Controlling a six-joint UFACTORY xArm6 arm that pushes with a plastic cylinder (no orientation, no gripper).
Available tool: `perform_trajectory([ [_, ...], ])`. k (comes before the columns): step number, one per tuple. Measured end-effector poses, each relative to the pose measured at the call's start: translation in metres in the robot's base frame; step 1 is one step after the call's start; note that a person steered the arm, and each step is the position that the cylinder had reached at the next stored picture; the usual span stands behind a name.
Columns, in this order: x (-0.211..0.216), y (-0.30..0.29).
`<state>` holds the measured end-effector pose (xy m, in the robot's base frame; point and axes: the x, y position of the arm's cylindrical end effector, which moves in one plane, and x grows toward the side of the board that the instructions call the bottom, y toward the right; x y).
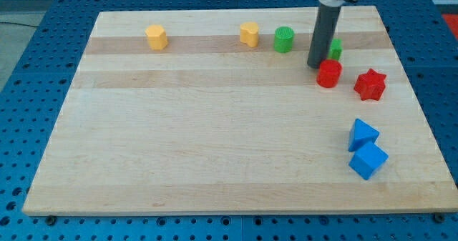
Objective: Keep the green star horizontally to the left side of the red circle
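Observation:
The red circle point(329, 74) lies on the wooden board point(215, 126) at the view's upper right. The green star point(334, 50) sits just above it, touching or nearly touching it, and is partly hidden by the rod. My tip point(315, 65) rests on the board just left of the red circle and at the lower left of the green star, close to both.
A green cylinder point(284, 39) stands left of the rod. A yellow heart-like block point(249, 34) and a yellow hexagon point(156, 37) lie along the view's top. A red star point(370, 84) lies right of the red circle. Two blue blocks point(363, 134) point(368, 160) lie at the lower right.

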<state>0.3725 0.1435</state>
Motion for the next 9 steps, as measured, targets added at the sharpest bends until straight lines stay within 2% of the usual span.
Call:
perform_trajectory([
  [2, 0.009, -0.007],
  [5, -0.004, 0.058],
  [6, -0.030, 0.061],
  [8, -0.084, -0.010],
  [9, -0.084, -0.009],
])
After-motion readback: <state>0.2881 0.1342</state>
